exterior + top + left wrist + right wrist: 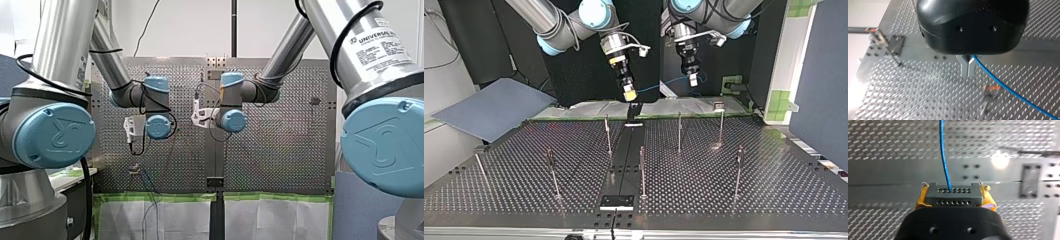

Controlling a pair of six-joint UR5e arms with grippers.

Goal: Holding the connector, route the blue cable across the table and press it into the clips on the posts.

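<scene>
1. My right gripper (628,92) is clamped on the grey connector (953,194), with a yellow pad (920,198) at either end. That grip should be firm so the connector cannot twist.
2. My left gripper (968,67) has its metal fingers together on the blue cable (1008,91), which trails away over the table (774,175). A light, guiding hold seems best there.
3. No post seems threaded yet. Bring the cable down taut over a post (721,127), square to its clip (719,106), then press.
</scene>
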